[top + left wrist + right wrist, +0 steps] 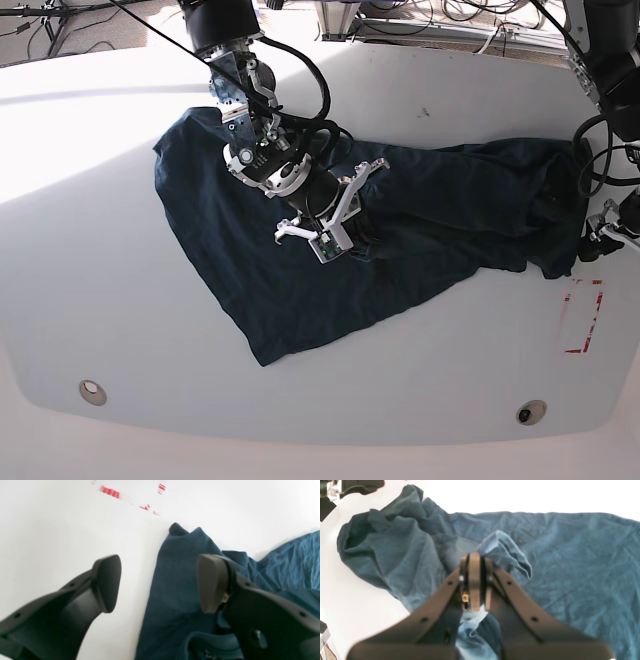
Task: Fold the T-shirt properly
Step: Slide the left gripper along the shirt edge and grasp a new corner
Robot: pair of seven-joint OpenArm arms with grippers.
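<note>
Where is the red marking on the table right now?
In the base view the red marking sits on the white table at the right, just beyond the T-shirt, below the open left gripper.

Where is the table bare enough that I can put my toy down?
The table is bare along its near edge, in front of the T-shirt, and on the far side behind it. Another bare strip lies beside the red marking. The middle is crowded: the right gripper pinches cloth there. The open left gripper hangs over the shirt's end.

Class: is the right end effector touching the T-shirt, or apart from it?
Touching. Right wrist view shows the right end effector shut, pinching a fold of the T-shirt.
</note>
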